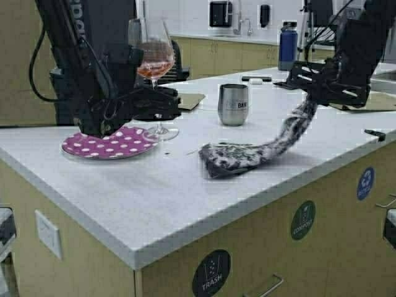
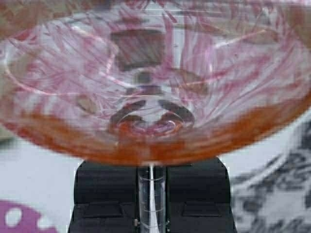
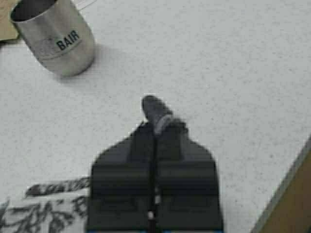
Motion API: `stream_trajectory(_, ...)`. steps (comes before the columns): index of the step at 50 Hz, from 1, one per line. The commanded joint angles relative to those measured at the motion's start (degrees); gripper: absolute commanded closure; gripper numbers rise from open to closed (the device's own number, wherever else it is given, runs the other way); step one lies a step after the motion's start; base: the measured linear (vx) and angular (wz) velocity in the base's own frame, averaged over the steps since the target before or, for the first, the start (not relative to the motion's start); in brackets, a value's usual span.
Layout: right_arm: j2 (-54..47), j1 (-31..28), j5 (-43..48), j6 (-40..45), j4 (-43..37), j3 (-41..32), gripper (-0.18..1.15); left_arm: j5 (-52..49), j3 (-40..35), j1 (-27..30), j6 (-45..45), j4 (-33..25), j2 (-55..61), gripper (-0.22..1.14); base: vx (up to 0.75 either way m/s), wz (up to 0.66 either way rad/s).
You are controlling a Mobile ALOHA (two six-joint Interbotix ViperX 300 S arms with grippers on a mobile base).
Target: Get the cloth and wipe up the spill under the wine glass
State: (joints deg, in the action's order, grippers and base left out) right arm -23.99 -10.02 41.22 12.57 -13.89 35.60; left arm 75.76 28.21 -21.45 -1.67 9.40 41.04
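Note:
My left gripper is shut on the stem of the wine glass. The glass stands upright with its round foot beside the plate, low over or on the counter; I cannot tell which. In the left wrist view the pink-tinted bowl fills the top, and the stem runs between the fingers. My right gripper is raised at the right, shut on one end of the cloth. The rest of the cloth trails down onto the counter. A cloth tip pokes past the shut jaws. The spill is not visible.
A purple polka-dot plate lies under the left arm. A steel tumbler stands at mid-counter behind the cloth. A blue bottle and flat boards sit at the back. The counter's front edge is near.

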Motion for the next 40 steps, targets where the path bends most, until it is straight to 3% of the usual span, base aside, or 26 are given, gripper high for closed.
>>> stream_trajectory(1, 2.2, -0.2, 1.1, -0.1, 0.1, 0.3, 0.91, 0.4, -2.0, -0.3, 0.2, -0.1, 1.6, 0.78, 0.0, 0.0)
stream_trajectory(28, 1.9, -0.2, 1.2, -0.3, 0.8, 1.3, 0.91, -1.8, -10.2, -0.3, -0.1, 0.1, 9.4, 0.76, 0.0, 0.0)
stream_trajectory(40, 1.8, -0.2, 1.2, -0.3, 1.0, 1.2, 0.91, -2.5, -10.5, -0.3, 0.1, 0.3, 9.7, 0.53, 0.0, 0.0)
